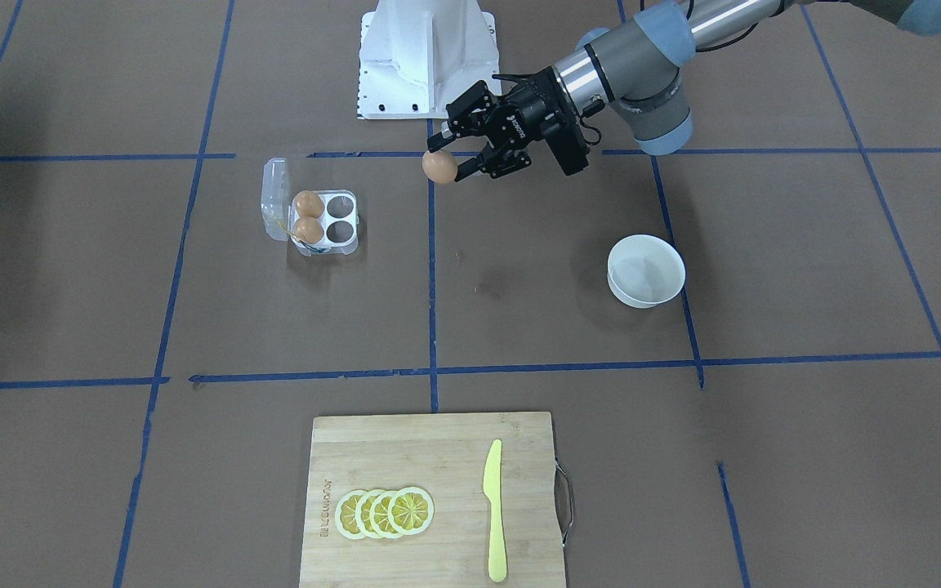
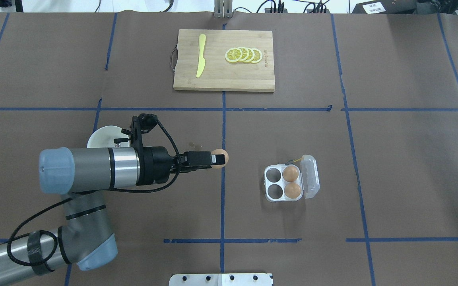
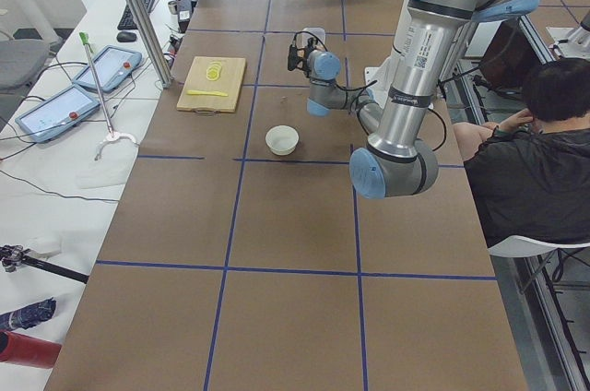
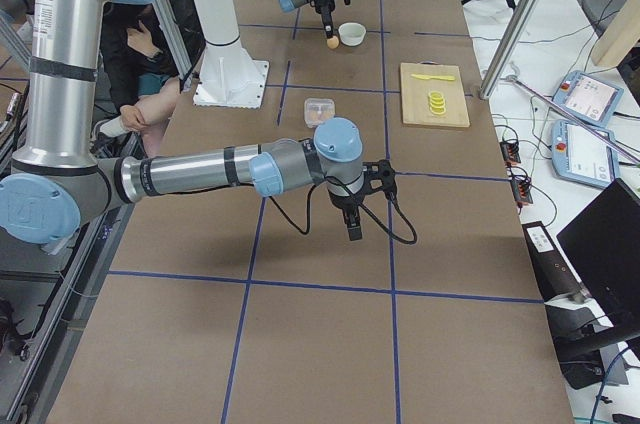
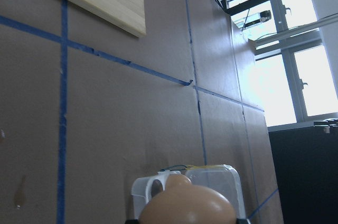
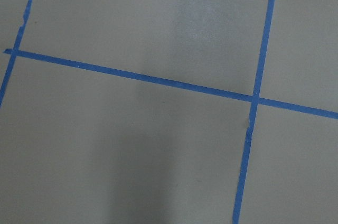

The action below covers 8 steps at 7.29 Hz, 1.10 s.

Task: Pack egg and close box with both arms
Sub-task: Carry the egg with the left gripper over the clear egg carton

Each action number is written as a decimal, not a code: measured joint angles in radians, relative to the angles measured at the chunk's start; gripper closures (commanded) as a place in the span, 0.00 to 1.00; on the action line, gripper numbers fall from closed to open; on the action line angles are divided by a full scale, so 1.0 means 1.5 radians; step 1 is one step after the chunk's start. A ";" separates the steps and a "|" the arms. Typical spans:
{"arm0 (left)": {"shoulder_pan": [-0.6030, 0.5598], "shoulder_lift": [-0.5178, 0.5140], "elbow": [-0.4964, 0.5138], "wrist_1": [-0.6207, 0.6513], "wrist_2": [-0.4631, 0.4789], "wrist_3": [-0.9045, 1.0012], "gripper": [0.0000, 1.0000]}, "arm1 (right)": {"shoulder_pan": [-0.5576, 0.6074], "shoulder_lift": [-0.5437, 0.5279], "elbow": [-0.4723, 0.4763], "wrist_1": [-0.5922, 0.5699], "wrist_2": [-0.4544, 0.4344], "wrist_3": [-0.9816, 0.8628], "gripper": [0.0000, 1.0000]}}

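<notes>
My left gripper [image 1: 446, 163] is shut on a light-brown egg [image 1: 439, 167] and holds it above the table, between the bowl and the box; it also shows in the overhead view [image 2: 219, 158]. The clear four-cell box [image 1: 347, 221] lies open, lid folded out, with two eggs [image 1: 308, 204] in the cells by the lid and two cells empty. In the left wrist view the held egg [image 5: 187, 206] fills the bottom edge with the box [image 5: 214, 177] behind it. My right gripper [image 4: 352, 225] hangs over bare table, far from the box; I cannot tell if it is open.
A white bowl [image 1: 616, 286] stands on the robot's left side of the table. A wooden cutting board [image 1: 405, 449] with lemon slices [image 1: 385, 513] and a yellow knife [image 1: 493, 506] lies at the far edge. A white pedestal [image 1: 425, 57] stands at the robot's base.
</notes>
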<state>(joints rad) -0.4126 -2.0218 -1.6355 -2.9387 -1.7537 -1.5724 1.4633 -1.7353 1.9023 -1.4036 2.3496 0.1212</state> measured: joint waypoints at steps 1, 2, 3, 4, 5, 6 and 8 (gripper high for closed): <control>0.021 -0.028 0.027 -0.005 0.023 -0.001 0.49 | 0.000 0.000 -0.001 0.000 0.000 0.000 0.00; 0.038 -0.058 0.057 -0.007 0.046 -0.002 0.49 | 0.000 -0.001 -0.001 0.000 -0.001 0.000 0.00; 0.053 -0.087 0.090 -0.007 0.066 -0.002 0.49 | 0.000 -0.001 -0.002 0.000 -0.001 0.000 0.00; 0.069 -0.114 0.123 -0.005 0.084 -0.002 0.49 | 0.000 -0.001 -0.002 0.000 -0.001 0.000 0.00; 0.082 -0.138 0.153 -0.004 0.101 -0.002 0.49 | 0.000 -0.001 -0.003 0.000 -0.001 0.000 0.00; 0.091 -0.158 0.179 -0.003 0.114 -0.002 0.49 | 0.000 -0.001 -0.004 0.000 -0.001 0.000 0.00; 0.101 -0.186 0.221 -0.001 0.128 -0.002 0.49 | 0.000 -0.001 -0.004 0.000 -0.001 0.000 0.00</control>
<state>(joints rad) -0.2612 -2.3004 -1.3040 -2.9395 -1.5615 -1.5754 1.4634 -1.7365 1.8957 -1.4036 2.3485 0.1212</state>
